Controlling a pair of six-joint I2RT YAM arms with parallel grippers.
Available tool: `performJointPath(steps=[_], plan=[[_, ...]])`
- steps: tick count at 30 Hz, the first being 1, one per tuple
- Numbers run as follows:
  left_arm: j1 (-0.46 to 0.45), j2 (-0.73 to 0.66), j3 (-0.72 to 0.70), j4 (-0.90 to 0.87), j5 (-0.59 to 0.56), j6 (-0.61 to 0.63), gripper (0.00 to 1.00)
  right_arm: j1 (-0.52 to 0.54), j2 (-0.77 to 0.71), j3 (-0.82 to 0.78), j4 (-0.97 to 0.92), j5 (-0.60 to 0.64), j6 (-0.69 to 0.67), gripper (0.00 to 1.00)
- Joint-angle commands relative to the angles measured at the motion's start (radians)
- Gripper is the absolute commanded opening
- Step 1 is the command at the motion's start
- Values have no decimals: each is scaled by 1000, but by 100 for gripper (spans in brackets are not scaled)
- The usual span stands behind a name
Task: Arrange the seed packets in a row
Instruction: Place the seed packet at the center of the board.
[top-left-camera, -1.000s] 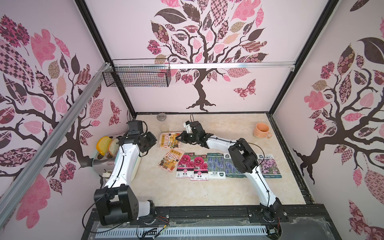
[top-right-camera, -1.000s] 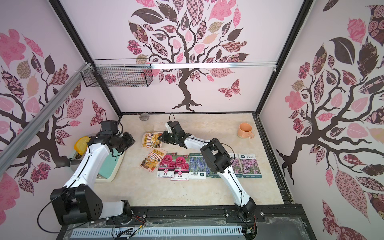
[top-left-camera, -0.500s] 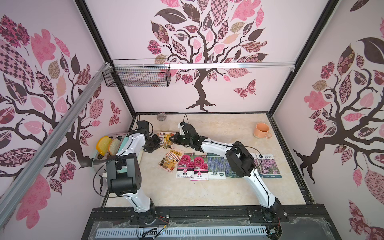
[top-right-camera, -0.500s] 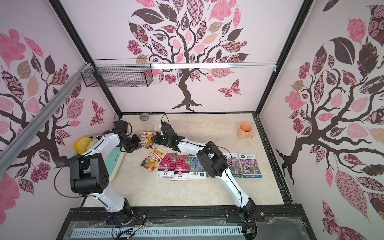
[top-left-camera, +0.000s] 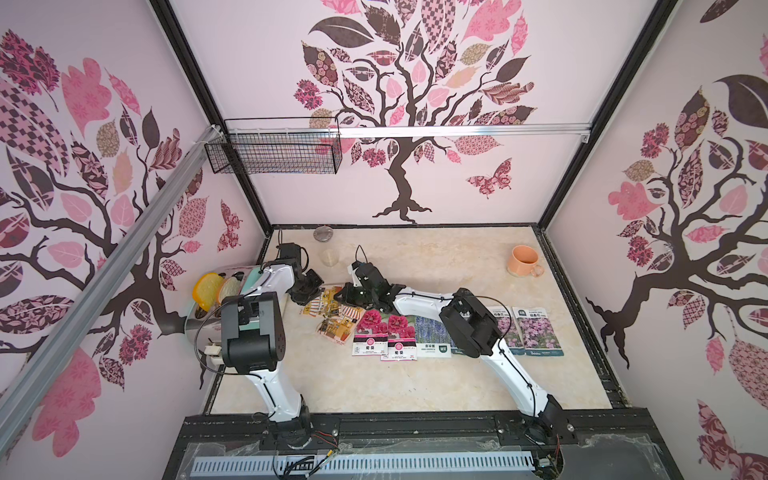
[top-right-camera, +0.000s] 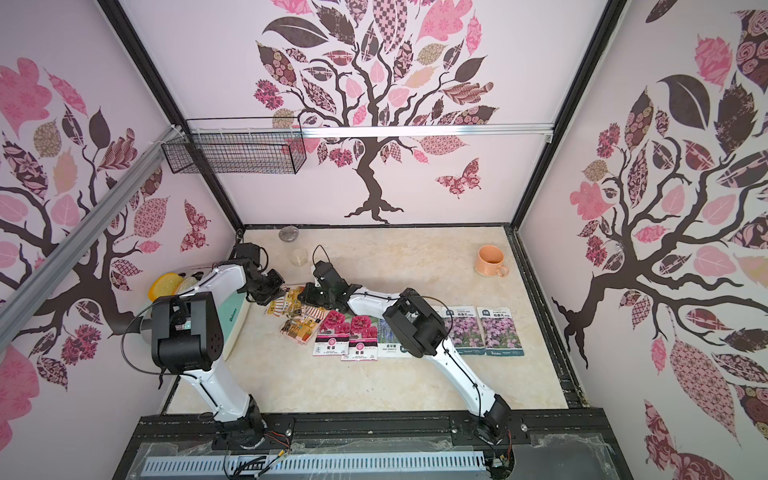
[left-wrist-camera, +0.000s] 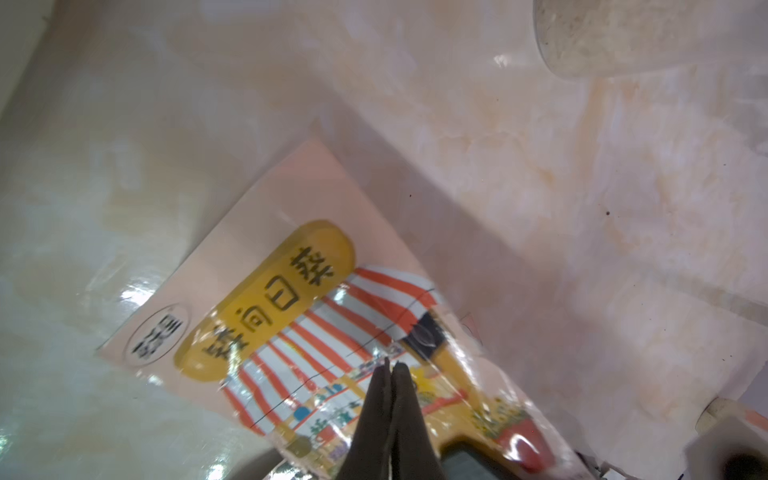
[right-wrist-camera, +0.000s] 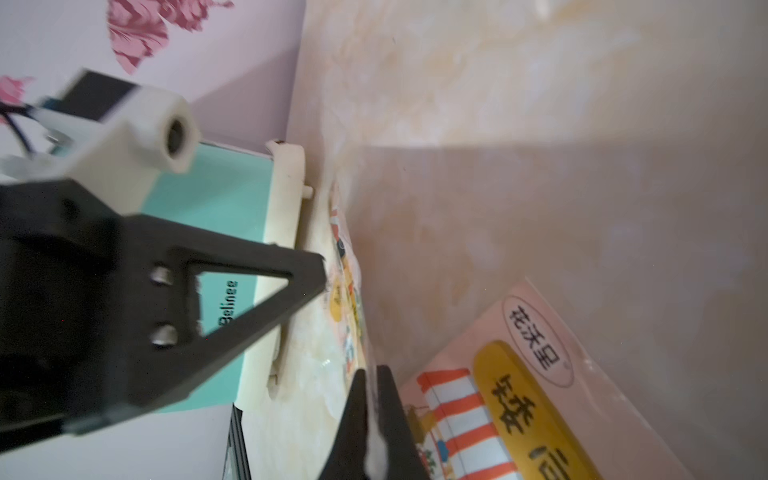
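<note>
- Right gripper (top-left-camera: 341, 296) is pinching tight on the far orange packet (top-left-camera: 322, 302), left of centre.
- Left gripper (left-wrist-camera: 391, 368), fingers fully together, is pressing its tips on that packet's face.
- Near orange packet (top-left-camera: 338, 326) is lying tilted, just left of the six-packet row (top-left-camera: 432, 334).

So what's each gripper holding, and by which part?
The right gripper looks shut on one edge of the orange cartoon-shop seed packet. The left gripper, jaws shut, rests its tips on the printed face, apparently not clamping it.
</note>
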Motion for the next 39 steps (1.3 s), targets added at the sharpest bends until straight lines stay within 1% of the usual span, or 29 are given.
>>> performJointPath(steps=[1,3,5,6,9,12,13,15,18,21,24,28,32,37,39], plan=[[5,47,4,6,-10,-5,0,11,-1,-9,-14,-13,-32,0],[7,73,12,-2,-7,-4,0,13,-1,-5,-17,-18,-52,0],[13,98,24,-13,21,5,0,15,-5,2,-34,-20,-72,0],[13,113,31,-24,19,10,0,18,-9,2,-35,-21,-87,1],[14,112,31,-53,-15,26,0,23,-19,4,-53,-6,-110,0],[14,24,-34,-18,-21,14,0,23,-14,20,-65,11,-120,0],[14,-11,-57,-6,-21,4,1,23,-8,29,-70,17,-122,0],[15,-78,-80,-16,-31,1,8,23,7,57,-80,18,-122,0],[14,-148,-90,-64,-60,8,14,23,25,95,-100,16,-120,0],[16,-184,-119,-84,-103,1,20,23,28,103,-96,14,-116,0],[19,-148,-128,-112,-141,11,23,23,31,111,-97,5,-116,0],[22,-85,-148,-54,-96,16,24,23,27,105,-97,-10,-126,0],[27,-58,-141,-7,-105,28,25,24,23,94,-104,-30,-134,0],[38,-17,-123,-10,-133,12,27,26,10,65,-94,-57,-127,0],[50,19,-111,-15,-116,11,27,31,-1,46,-86,-67,-122,0]])
